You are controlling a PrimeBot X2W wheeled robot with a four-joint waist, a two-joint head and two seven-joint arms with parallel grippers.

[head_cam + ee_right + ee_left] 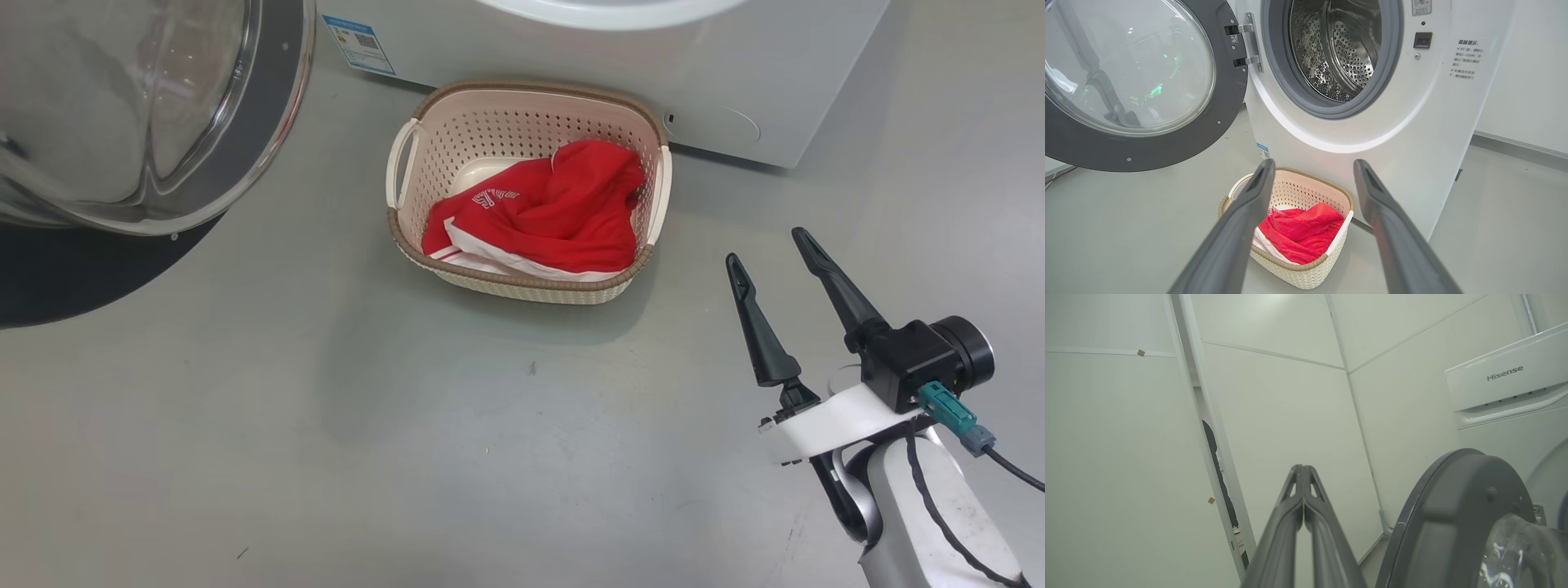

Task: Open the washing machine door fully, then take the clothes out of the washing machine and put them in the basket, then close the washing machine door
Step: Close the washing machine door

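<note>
The washing machine door (1147,147) stands swung wide open to the left of the washing machine (1412,122), and the steel drum (1339,49) shows bare metal. The cream basket (522,106) sits on the floor against the machine's front, with the red and white clothes (547,212) piled inside. My right gripper (767,247) hovers open and empty, to the right of the basket and nearer me. In the right wrist view the right gripper (1313,163) points at the basket (1294,267) and clothes (1302,232). My left gripper (1303,467) is shut with nothing in it, beside the door's rim (1453,522).
The grey floor (408,425) spreads in front of the basket. The open door (163,122) overhangs the floor at the upper left of the head view. White wall panels (1269,416) stand behind the left gripper.
</note>
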